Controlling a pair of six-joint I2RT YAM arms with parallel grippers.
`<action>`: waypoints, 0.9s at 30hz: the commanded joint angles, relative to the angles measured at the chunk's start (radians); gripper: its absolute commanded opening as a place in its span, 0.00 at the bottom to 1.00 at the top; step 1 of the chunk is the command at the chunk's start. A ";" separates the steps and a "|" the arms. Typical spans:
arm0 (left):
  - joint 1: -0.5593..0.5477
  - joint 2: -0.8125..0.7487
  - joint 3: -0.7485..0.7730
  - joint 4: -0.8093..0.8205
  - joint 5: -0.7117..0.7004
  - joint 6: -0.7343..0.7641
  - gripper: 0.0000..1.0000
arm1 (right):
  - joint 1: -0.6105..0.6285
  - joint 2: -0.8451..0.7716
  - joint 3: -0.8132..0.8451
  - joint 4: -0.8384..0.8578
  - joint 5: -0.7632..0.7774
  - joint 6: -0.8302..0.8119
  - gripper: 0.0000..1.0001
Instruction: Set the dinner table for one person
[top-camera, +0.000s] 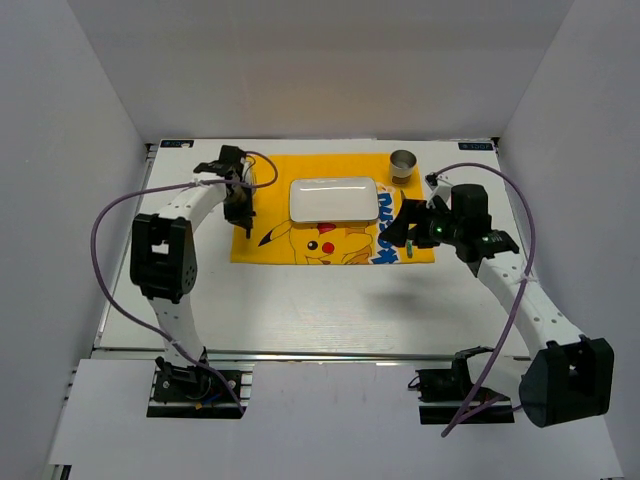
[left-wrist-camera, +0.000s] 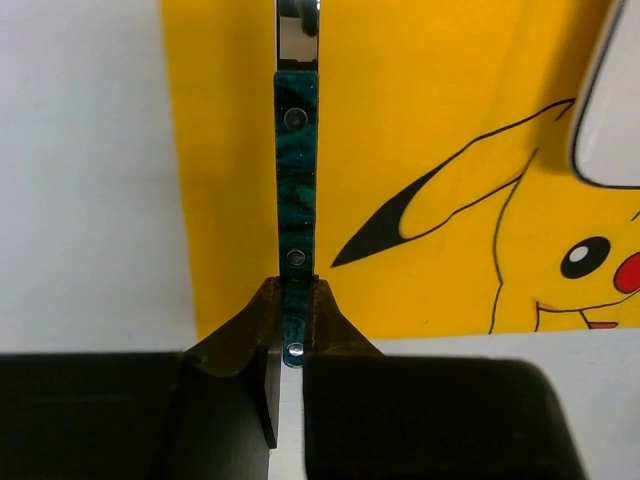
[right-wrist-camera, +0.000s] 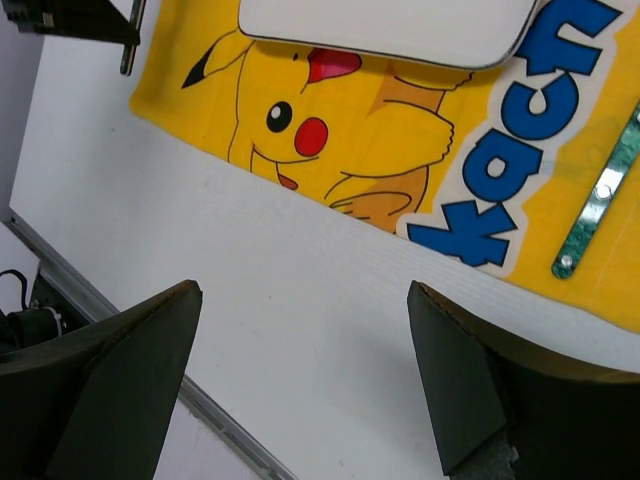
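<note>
The white dinner table (top-camera: 300, 300) carries a yellow cartoon mat (top-camera: 270, 170) with a white plate (top-camera: 334, 200) on it. My left gripper (top-camera: 241, 222) is at the mat's left edge. In the left wrist view this gripper (left-wrist-camera: 293, 300) is shut on the end of a green-handled utensil (left-wrist-camera: 297, 170), which runs along the mat's left strip. My right gripper (top-camera: 400, 232) hovers by the mat's right part. In the right wrist view it (right-wrist-camera: 302, 290) is open and empty over bare table. A second green-handled utensil (right-wrist-camera: 597, 195) lies on the mat to the right of the plate.
A small metal cup (top-camera: 404, 162) stands at the mat's far right corner. White walls close in the table on three sides. A metal rail (right-wrist-camera: 150, 350) runs along the near edge. Bare tabletop lies between the mat and the arm bases.
</note>
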 joint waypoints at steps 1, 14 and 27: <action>-0.029 0.035 0.114 -0.048 0.008 0.068 0.00 | 0.009 -0.054 0.023 -0.095 0.042 -0.050 0.89; -0.074 0.104 0.124 -0.048 -0.076 0.036 0.00 | 0.012 -0.137 -0.024 -0.140 0.064 -0.048 0.89; -0.103 0.112 0.041 0.015 -0.087 -0.009 0.00 | 0.013 -0.148 -0.049 -0.134 0.065 -0.042 0.89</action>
